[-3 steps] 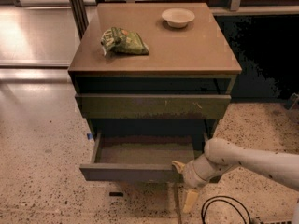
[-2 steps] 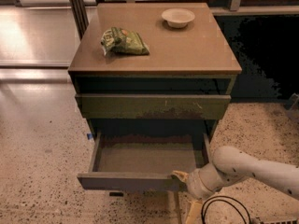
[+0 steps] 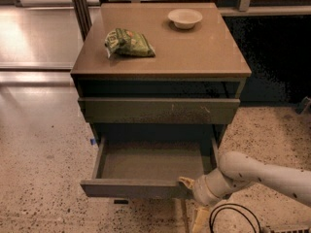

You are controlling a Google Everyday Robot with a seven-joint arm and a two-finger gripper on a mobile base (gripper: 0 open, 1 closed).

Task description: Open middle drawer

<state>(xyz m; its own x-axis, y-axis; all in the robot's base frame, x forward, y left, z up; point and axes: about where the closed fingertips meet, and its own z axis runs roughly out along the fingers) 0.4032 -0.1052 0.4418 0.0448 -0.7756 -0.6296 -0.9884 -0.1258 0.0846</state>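
Note:
The middle drawer (image 3: 131, 188) stands pulled out toward me from the cabinet, with its plain dark grey-green front lowest in the view. Its brownish-grey inner floor (image 3: 150, 164) lies bare and nothing shows in it. My gripper (image 3: 187, 183) sits at the right end of the drawer front, against its top edge. The white arm (image 3: 262, 174) reaches in from the lower right.
Above the open drawer is a shut drawer front with pale scratch marks (image 3: 158, 110). On the cabinet top (image 3: 194, 52) lie a green snack bag (image 3: 129, 42) and a white bowl (image 3: 184, 17). A black cable (image 3: 233, 217) loops on the speckled floor by the arm.
The middle drawer has slid farther out toward me. My gripper and arm have moved the same way along with its front right corner.

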